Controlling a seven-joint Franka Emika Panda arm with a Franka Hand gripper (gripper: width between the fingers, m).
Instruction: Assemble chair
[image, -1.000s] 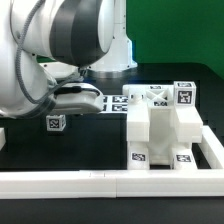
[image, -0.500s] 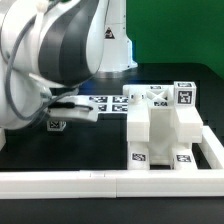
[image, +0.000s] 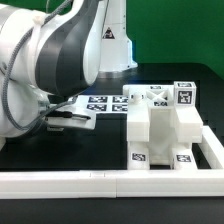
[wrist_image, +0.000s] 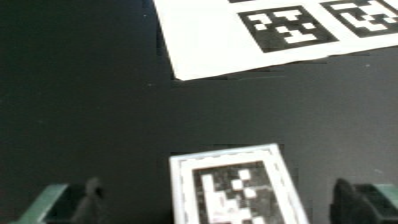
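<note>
The chair (image: 160, 128) stands as a blocky white assembly of tagged panels at the exterior view's right, inside the corner of the border rail. In the wrist view a loose white chair part (wrist_image: 228, 186) with a black-and-white tag lies flat on the dark table. My gripper (wrist_image: 217, 203) straddles it, with one dark finger (wrist_image: 71, 203) on either side and a dark gap between each finger and the part. The jaws are open and touch nothing. In the exterior view the gripper (image: 62, 119) hangs low at the left, and the arm hides the loose part there.
The marker board (image: 102, 103) lies flat behind the gripper and shows as the marker board (wrist_image: 285, 35) in the wrist view. A long white border rail (image: 100, 182) runs along the front edge and up the exterior view's right side. The table is black.
The arm has come slightly lower. It now covers the small tagged part that showed on the table before.
</note>
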